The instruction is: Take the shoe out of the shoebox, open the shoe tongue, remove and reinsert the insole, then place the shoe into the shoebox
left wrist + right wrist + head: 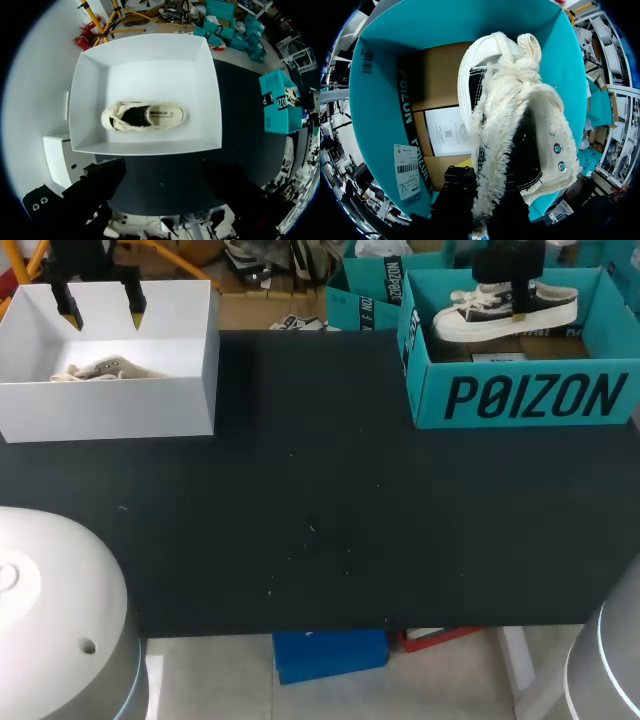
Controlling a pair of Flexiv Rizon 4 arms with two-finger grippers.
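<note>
Right fingers (461, 186): clamped on the black-and-white shoe (505, 305), over the teal shoebox (520, 400) at the worktop's (320, 490) far right corner.
Left fingers (135, 308): open, empty, above the white box (110, 405).
Risk: my hold looks slight, so the shoe may swing, slip or snag the shoebox wall.

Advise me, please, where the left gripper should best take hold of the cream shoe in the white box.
Probably the collar edge, from straight above: the cream shoe lies sole-down, opening upward, and the walls of the white box block the left gripper from the sides.
</note>
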